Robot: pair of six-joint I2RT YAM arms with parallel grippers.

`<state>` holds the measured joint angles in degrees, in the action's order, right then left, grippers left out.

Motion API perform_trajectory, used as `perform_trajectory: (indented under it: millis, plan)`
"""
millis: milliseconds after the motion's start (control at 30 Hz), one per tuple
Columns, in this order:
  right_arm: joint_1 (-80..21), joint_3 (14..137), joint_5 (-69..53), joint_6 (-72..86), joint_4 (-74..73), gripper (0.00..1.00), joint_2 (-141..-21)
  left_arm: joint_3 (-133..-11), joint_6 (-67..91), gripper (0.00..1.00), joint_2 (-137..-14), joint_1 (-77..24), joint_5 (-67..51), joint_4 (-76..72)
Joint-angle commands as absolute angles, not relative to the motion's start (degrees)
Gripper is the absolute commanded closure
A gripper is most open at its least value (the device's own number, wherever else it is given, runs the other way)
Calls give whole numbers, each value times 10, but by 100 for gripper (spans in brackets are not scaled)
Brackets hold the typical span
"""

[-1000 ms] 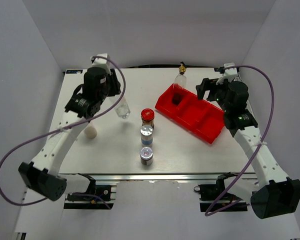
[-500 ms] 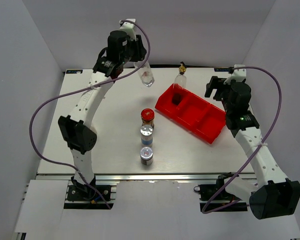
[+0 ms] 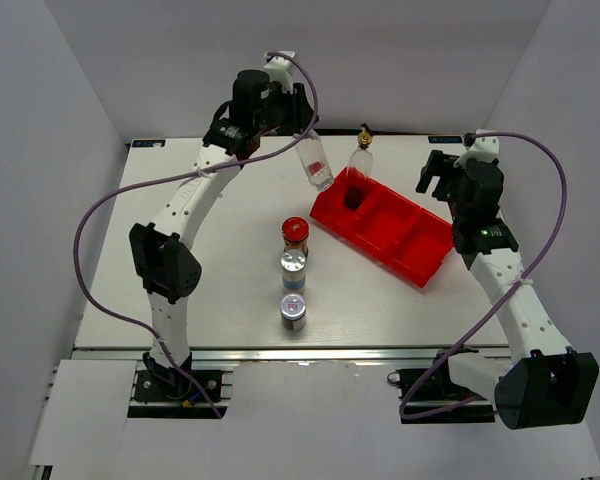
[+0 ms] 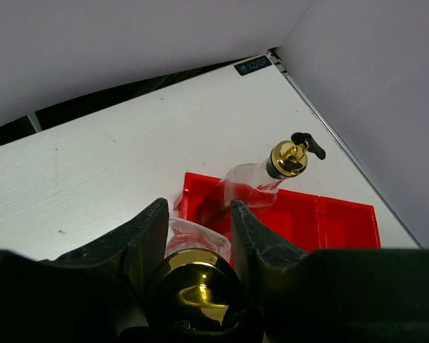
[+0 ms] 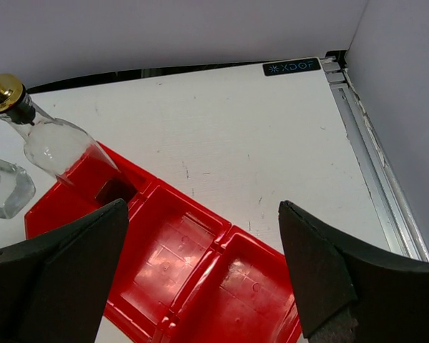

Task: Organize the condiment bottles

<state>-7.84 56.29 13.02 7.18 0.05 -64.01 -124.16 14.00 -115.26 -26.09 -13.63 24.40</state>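
My left gripper (image 3: 302, 135) is shut on a clear glass bottle (image 3: 315, 165) with a gold spout (image 4: 194, 286), held in the air just left of the red tray (image 3: 420, 262). A second clear bottle (image 3: 359, 160) with gold-and-black spout (image 4: 289, 158) stands in the tray's left compartment; it shows in the right wrist view (image 5: 53, 150). A dark red-lidded jar (image 3: 295, 235) and two silver-capped shakers (image 3: 294, 268) (image 3: 294, 311) stand in a line mid-table. My right gripper (image 5: 207, 264) is open and empty above the tray's right compartments.
The red three-compartment tray (image 5: 193, 286) lies diagonally at the right of the table; its middle and right compartments hold nothing. The table's far edge and grey back wall are close behind the tray. Purple cables loop from both arms.
My left arm has swung from the table's left side up and to the right, carrying the clear bottle to the tray's left end. My right arm shifted slightly to the right.
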Motion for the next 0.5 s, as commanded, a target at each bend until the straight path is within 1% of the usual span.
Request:
perform_trajectory:
  millis: [0,233,467]
  plan:
    - [-74,565,135,79,23,11,-636,-1235,148,100,-1093,-277,-167,174]
    - [-70,566,133,77,19,10,-636,-1221,133,100,-1086,-303,-162,185]
    - [-65,567,130,77,15,11,-638,-1206,97,100,-1096,-347,-93,201]
